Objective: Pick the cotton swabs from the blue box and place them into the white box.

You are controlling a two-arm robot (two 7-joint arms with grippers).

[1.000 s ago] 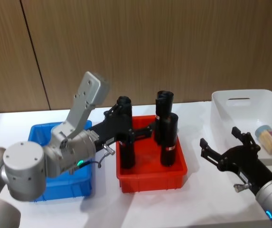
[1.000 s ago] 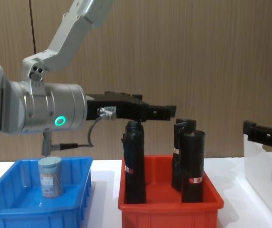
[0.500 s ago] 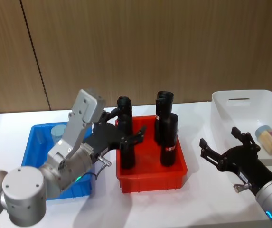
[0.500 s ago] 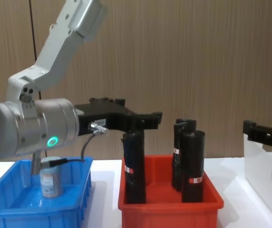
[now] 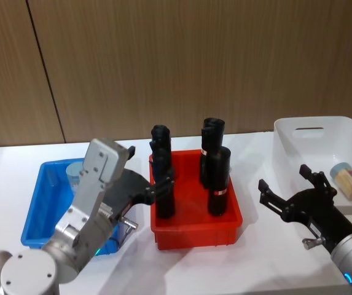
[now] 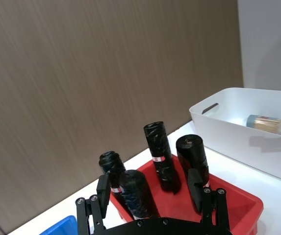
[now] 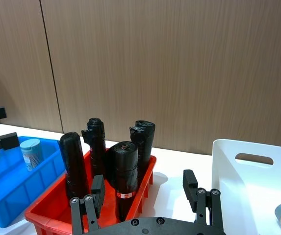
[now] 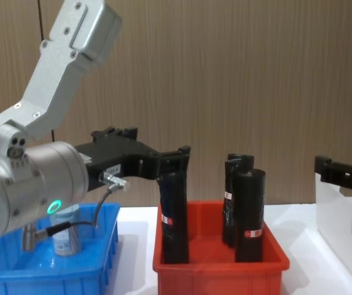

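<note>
At the left of the head view the blue box (image 5: 35, 209) sits on the white table (image 5: 194, 270). One cotton swab jar (image 5: 74, 170) stands upright in the box's upper corner, its grey-blue lid on top. Just right of it, the left gripper (image 5: 150, 166) hangs over the seam between the blue box and the red bin (image 5: 197, 236). Its claw is spread wide with nothing between the fingers. The jar is clear of it, up and to the left. One fingertip shows close to the front-left roll, but I cannot tell whether they touch.

In the middle of the frame the red bin holds four black rolls (image 5: 217, 178), all upright.

In the lower right the right gripper (image 5: 284, 178) hovers above the table between the red bin and the white box (image 5: 286, 132). Its claw is likewise parted and empty. At the right edge the white box holds a second cotton swab jar (image 5: 344, 175), lying on its side.
</note>
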